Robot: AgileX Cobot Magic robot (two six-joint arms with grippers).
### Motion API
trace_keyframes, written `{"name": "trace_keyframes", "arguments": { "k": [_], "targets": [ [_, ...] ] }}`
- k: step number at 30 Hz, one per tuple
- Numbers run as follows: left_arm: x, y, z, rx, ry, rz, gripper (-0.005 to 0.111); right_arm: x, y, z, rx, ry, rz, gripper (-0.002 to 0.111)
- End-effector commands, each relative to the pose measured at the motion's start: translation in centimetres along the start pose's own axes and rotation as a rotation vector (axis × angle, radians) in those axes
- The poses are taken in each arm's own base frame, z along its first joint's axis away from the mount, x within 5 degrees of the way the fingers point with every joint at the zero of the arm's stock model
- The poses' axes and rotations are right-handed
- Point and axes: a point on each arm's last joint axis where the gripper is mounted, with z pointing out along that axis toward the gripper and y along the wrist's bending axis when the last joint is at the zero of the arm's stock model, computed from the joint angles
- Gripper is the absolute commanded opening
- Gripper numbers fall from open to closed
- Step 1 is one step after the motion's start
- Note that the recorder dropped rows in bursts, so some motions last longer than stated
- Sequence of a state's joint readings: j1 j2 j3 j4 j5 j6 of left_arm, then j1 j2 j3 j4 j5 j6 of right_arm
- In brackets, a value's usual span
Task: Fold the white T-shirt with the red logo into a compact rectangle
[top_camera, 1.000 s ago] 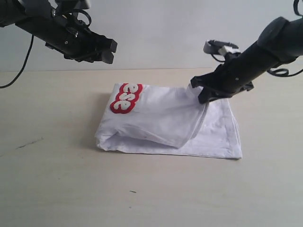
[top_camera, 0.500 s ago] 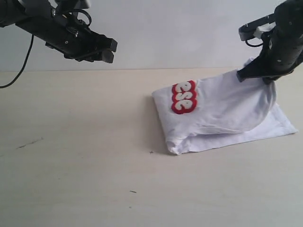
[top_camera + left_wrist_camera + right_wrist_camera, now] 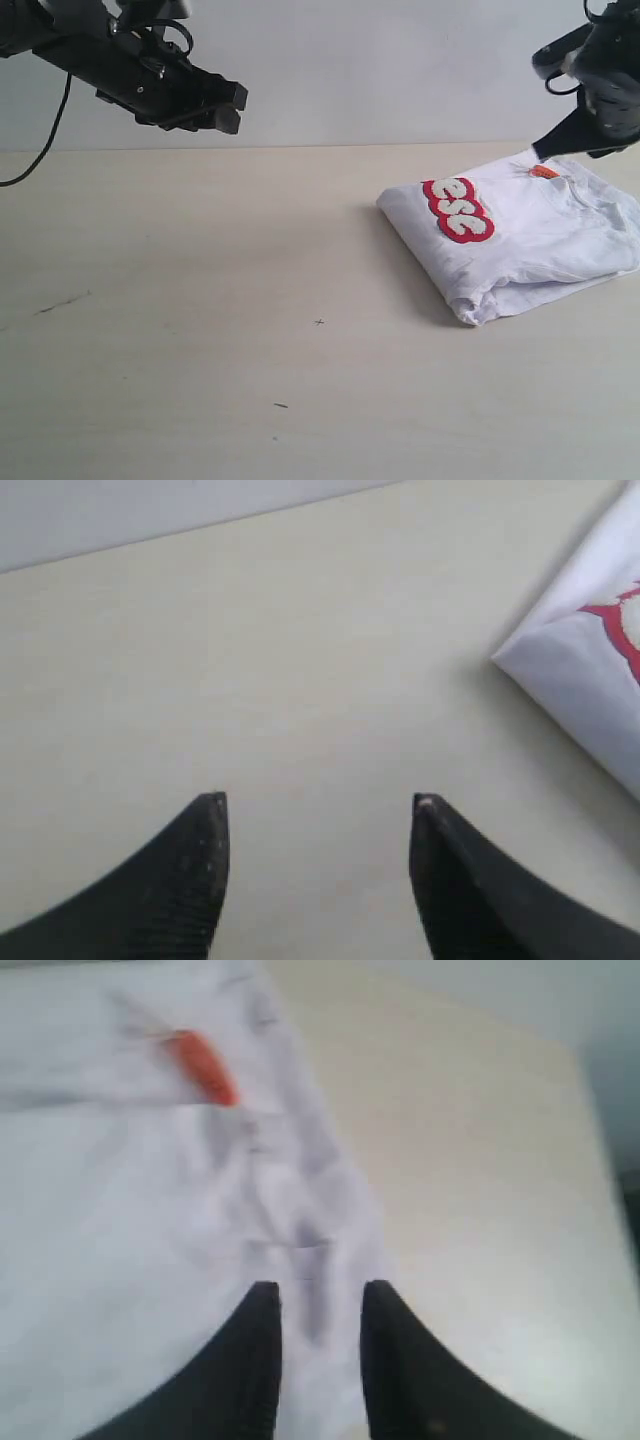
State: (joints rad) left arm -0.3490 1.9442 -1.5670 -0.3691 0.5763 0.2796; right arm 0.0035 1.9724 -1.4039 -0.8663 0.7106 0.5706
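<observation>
The right pincer point(image 3: 320, 1288) has its two black, tapering fingers point(image 3: 250, 1360) parted by a narrow gap. White cloth shows through the gap and nothing is clamped between them. In the exterior view this pincer point(image 3: 565, 138) hangs at the far right edge of the white T-shirt point(image 3: 540, 230), close to a small orange neck tag point(image 3: 543, 171). The wrist picture is blurred, so the tag point(image 3: 200, 1065) reads only as a bright slanted strip on soft, creased fabric point(image 3: 120, 1210).

The left pincer point(image 3: 318, 800) stands about half open and empty. Its fingers point(image 3: 200, 880) are matt black with a fine grain and rounded tips. It is held high over the bare worktop point(image 3: 250, 630), well apart from the shirt, of which one folded corner point(image 3: 590, 680) enters its view.

The shirt lies on the right side of the worktop point(image 3: 200, 300) as a thick, roughly rectangular bundle set at a slant. Its layers are stacked, with a soft rounded fold along the left edge and a plump near corner. The red logo point(image 3: 458, 210) lies on top near the left fold: fuzzy white bubble letters reading "ese" on a thick red outline, raised like towelling. The worktop is smooth and pale beige, with a few tiny dark marks.
</observation>
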Motion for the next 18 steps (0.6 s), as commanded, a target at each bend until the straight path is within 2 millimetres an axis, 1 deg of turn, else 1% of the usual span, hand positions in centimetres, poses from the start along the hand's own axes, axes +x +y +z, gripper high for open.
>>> {"name": "trace_keyframes", "arguments": {
  "k": [1,2,3,5,6,8,9,10,12,18],
  "targets": [
    [0.0,-0.1,-0.4,0.008,0.007,0.024,0.052,0.5,3.7,0.6,-0.326,0.031,-0.031,0.009],
    [0.0,-0.1,-0.4,0.009,0.009,0.024,0.050,0.7,4.4,0.9,-0.375,0.050,-0.021,0.002],
    [0.1,-0.1,-0.4,0.009,0.010,0.024,0.045,1.0,4.9,1.2,-0.411,0.067,-0.004,0.000],
    [0.1,-0.1,-0.4,0.010,0.013,0.024,0.034,1.7,6.5,2.2,-0.501,0.119,0.004,0.000],
    [0.1,-0.1,-0.4,0.010,0.013,0.024,0.022,2.4,7.9,3.0,-0.552,0.162,-0.009,0.000],
    [0.1,-0.1,-0.4,0.009,0.014,0.026,0.011,3.0,9.1,3.5,-0.581,0.195,-0.002,0.000],
    [0.1,-0.1,-0.4,0.009,0.014,0.026,0.003,3.2,9.8,3.6,-0.587,0.207,-0.017,0.000],
    [0.1,-0.1,-0.4,0.009,0.014,0.026,0.000,3.4,10.5,3.7,-0.593,0.217,-0.025,0.000],
    [0.1,-0.1,-0.4,0.008,0.010,0.026,0.000,3.7,11.9,3.5,-0.608,0.234,-0.057,0.000],
    [0.1,-0.1,-0.4,0.009,0.014,0.026,0.000,3.9,16.3,0.9,-0.712,0.230,-0.134,0.000]
  ]
}}
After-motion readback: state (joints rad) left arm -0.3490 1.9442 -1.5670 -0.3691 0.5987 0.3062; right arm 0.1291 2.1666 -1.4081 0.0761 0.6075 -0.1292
